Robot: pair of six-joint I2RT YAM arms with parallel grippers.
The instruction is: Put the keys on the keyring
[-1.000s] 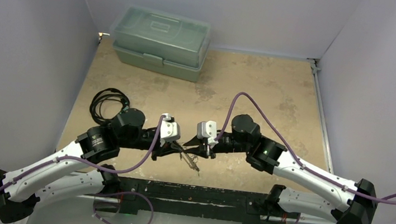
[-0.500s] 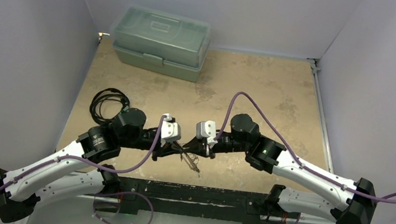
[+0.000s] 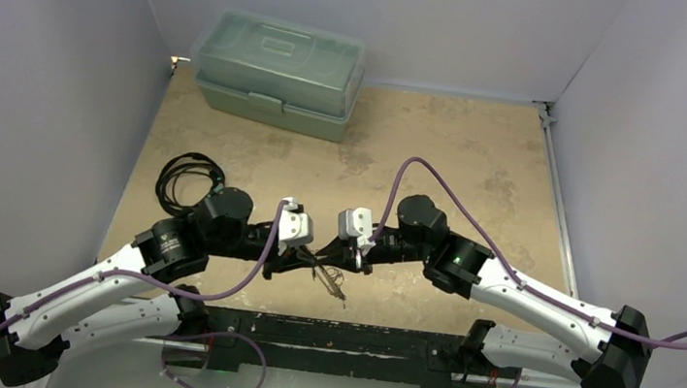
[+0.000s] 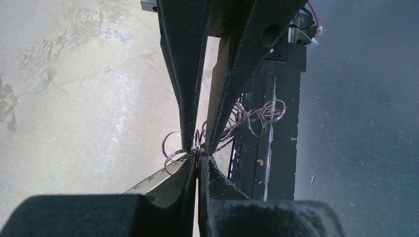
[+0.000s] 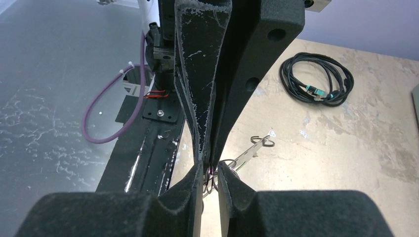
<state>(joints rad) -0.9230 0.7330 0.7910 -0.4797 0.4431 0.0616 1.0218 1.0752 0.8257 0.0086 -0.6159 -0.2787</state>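
The right claw (image 5: pixel 210 170) has edged toward the left claw (image 4: pixel 199 159) and narrowed onto the keyring (image 5: pixel 246 155), whose small rings now sit pinched between both sets of tips. The left claw stays clamped on them. I judge a ring is being steadied so it can be pried open.

keyring (image 4: pixel 258 116) partly hidden behind right claw fingers (image 4: pixel 185 74), keys too sm. to ID

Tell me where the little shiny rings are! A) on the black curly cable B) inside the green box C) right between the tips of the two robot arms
C: the keyring and its rings are where the two arms' jaws meet, near the front edge of the table, well apart from the green box and the black cable.
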